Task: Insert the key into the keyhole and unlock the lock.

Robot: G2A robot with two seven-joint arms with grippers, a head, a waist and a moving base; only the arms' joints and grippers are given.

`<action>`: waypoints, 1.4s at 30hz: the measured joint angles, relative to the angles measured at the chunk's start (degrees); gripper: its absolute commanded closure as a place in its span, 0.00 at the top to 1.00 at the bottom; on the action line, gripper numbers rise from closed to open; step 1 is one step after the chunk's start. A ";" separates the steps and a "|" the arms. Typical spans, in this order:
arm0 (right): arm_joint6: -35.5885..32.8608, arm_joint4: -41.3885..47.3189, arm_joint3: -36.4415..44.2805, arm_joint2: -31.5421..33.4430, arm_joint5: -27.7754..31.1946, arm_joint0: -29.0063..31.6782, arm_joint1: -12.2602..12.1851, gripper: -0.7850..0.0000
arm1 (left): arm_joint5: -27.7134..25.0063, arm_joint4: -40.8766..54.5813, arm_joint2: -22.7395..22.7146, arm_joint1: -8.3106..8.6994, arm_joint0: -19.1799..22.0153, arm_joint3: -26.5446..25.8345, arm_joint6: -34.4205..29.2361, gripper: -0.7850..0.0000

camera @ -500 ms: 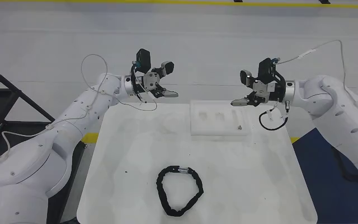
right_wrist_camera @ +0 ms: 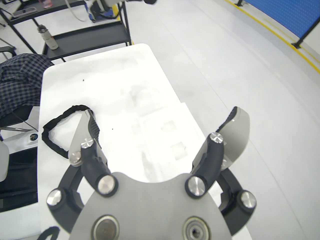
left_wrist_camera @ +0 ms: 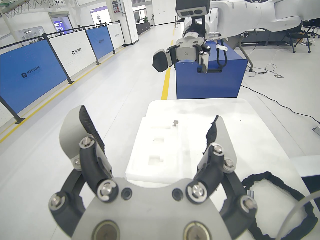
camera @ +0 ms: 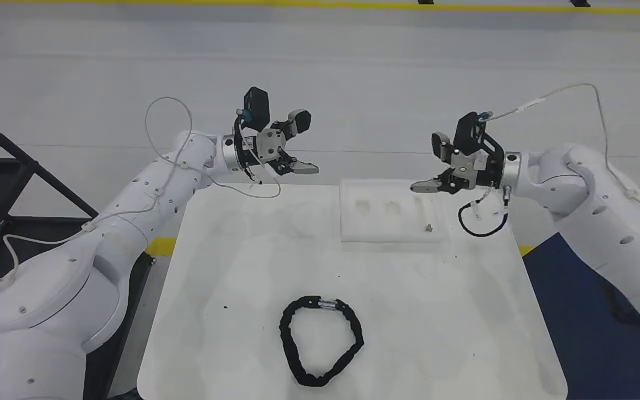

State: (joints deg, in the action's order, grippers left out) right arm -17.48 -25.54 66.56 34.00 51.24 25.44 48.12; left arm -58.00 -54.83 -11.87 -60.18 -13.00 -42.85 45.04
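Top view: my left gripper [camera: 305,145] hangs off the 11 o'clock corner of the table [camera: 230,300], fingers spread wide with nothing between them. My right gripper [camera: 428,165] hangs over the 1 o'clock edge, equally spread and empty. The key [camera: 427,228] sits at the 4 o'clock corner of the foam tray [camera: 385,232], just under my right gripper. The chain lock [camera: 320,340] lies looped at 6 o'clock on the table, its silver barrel [camera: 320,301] at the loop's 12 o'clock, well apart from the key.

Left wrist view: the key [left_wrist_camera: 175,122] stands up out of the foam, near a recess.

Right wrist view: the chain [right_wrist_camera: 55,128] lies just beside one of my fingers [right_wrist_camera: 88,123]; I cannot make out the keyhole.

I judge the key light, stiff and slick, so I would pinch its head and leave the blade free. The sleeved chain looks floppy, so I would hold the lock by its rigid barrel.
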 measured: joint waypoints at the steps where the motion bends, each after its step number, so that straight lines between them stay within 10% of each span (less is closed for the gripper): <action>1: -1.18 0.05 0.21 0.08 -1.03 0.35 -0.09 1.00 | 0.00 0.00 0.00 0.00 0.00 0.00 0.00 1.00; 15: -25.90 12.75 4.45 1.89 -25.51 7.61 -1.55 1.00 | 0.00 0.00 0.00 0.00 0.00 0.00 0.00 1.00; 24: -27.78 17.79 1.74 2.09 -35.76 10.83 -0.34 1.00 | 0.00 0.00 0.00 0.00 0.00 0.00 0.00 1.00; 42: -29.20 26.17 -12.83 -1.20 -33.27 9.08 6.61 1.00 | 0.00 0.00 0.00 0.00 0.00 0.00 0.00 1.00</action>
State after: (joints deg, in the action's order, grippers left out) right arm -46.68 0.63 53.73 32.80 17.97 34.52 54.73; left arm -58.00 -54.83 -11.87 -60.18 -13.00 -42.85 45.04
